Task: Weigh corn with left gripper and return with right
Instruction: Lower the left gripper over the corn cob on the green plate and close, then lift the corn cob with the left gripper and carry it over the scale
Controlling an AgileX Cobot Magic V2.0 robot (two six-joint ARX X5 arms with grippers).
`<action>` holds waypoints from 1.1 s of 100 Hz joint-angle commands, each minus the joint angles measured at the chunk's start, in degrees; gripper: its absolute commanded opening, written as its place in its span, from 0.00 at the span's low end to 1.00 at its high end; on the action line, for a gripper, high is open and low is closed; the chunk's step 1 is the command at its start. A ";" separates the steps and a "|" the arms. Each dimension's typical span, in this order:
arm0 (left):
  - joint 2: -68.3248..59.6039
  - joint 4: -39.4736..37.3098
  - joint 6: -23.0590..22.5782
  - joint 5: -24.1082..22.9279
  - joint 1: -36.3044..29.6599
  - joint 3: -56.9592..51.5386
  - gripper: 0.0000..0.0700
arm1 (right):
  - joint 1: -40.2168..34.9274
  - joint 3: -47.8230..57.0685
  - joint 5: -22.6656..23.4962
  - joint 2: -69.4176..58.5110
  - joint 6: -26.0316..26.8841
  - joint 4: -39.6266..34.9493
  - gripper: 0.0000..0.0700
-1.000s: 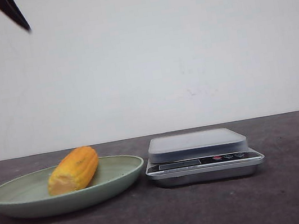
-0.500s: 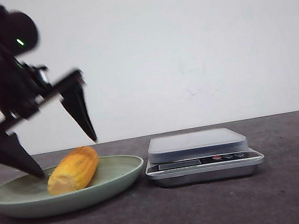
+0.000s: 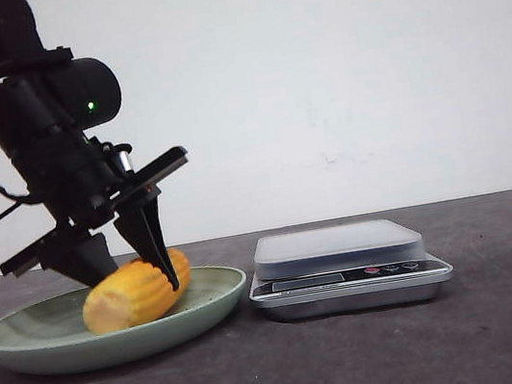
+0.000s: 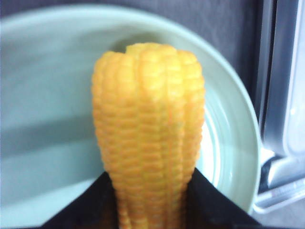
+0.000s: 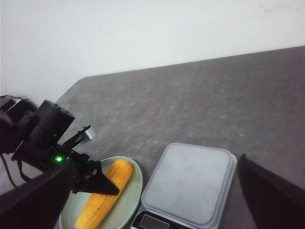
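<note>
The left claw (image 3: 132, 260) slants down from the upper left over the plate (image 3: 26, 338), one finger on each side of the corn (image 3: 135, 291), closed round it near its middle. The corn lies on its side in the plate on the worktop (image 3: 359, 351), just left of the scale (image 3: 346, 265), its long axis running from the cut end at the near left to the far right. The right claw (image 5: 157, 200) hangs high above, its fingers wide apart.

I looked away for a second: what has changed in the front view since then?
The left gripper came down from the upper left and now straddles the corn, fingers on either side. The corn has shifted slightly but still lies on the green plate. The scale has not moved.
</note>
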State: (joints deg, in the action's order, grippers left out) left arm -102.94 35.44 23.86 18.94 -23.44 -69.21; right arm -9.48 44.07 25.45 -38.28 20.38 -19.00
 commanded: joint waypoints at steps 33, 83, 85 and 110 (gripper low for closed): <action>7.17 7.32 -2.89 2.10 -2.43 -17.94 0.00 | -0.15 0.83 -1.64 -0.17 -3.30 0.59 1.00; 9.01 0.11 3.93 0.02 -8.90 -27.19 0.01 | -0.15 0.83 -1.90 -0.17 -2.78 0.55 1.00; 8.79 -0.63 4.35 -0.59 -9.03 -27.19 0.01 | -0.15 0.83 -1.90 -0.17 -2.78 0.55 1.00; 1.60 -2.80 8.87 -0.94 -9.20 -27.19 0.01 | -0.15 0.83 -1.97 -0.17 -1.70 0.59 1.00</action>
State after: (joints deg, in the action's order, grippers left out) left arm -98.10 32.36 31.22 17.89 -32.27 -95.50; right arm -9.48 44.10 23.59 -38.28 18.04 -19.03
